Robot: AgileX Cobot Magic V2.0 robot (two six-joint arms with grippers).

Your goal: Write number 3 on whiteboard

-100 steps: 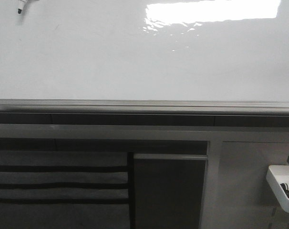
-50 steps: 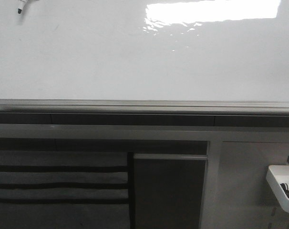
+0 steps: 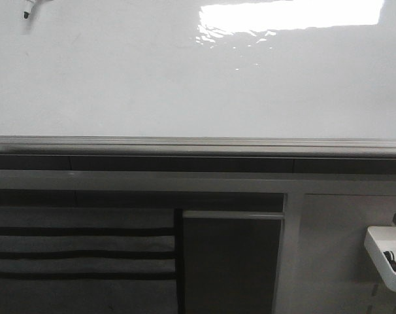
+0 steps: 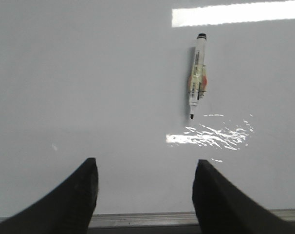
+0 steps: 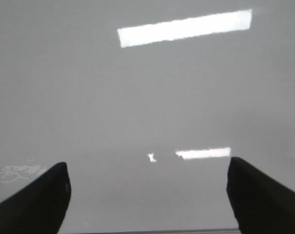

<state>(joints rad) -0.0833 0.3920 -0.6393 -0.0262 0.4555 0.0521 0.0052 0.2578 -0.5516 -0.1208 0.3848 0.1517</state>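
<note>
Nothing has shifted on my feed in the last second — the whiteboard is blank, no 3 drawn, marker stuck at its top-left corner, left gripper and right gripper both wide open, empty.

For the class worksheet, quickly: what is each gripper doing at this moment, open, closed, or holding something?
Left gripper: open, holding nothing; the marker sits on the whiteboard ahead of it.
Right gripper: open, holding nothing.
</note>
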